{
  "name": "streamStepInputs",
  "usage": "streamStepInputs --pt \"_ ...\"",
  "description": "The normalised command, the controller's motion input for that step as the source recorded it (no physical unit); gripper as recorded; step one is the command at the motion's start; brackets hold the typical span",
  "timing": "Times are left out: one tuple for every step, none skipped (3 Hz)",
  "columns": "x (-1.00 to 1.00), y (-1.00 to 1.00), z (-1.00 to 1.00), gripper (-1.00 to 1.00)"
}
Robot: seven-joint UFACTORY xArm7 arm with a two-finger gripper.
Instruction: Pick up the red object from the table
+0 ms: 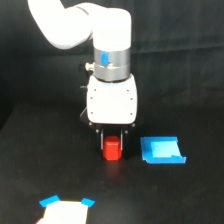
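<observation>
Red object (112, 148) sits between the two dark fingers of the gripper (113, 142), low over the black table (30, 165); whether it rests on the surface or is lifted cannot be told. Fingers flank it closely (contact not confirmable). A blue piece (162, 150) lies near on the exterior view's right. A white item with blue corners (66, 211) lies at the bottom edge. Backdrop is black cloth.

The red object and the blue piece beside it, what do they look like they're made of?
The red object: probably solid plastic or painted wood, with even colour and a dull sheen; the blur leaves it open.
The blue piece: likely thin plastic or card, flat with a paler blue centre and strips of blue tape around it.
</observation>
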Motion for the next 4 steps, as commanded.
streamStepInputs --pt "0.24 0.50 1.00 -0.69" --pt "0.28 1.00 1.00 -0.36" --pt "0.53 0.72 1.00 -0.02" --pt "-0.41 -1.00 1.00 -0.77"
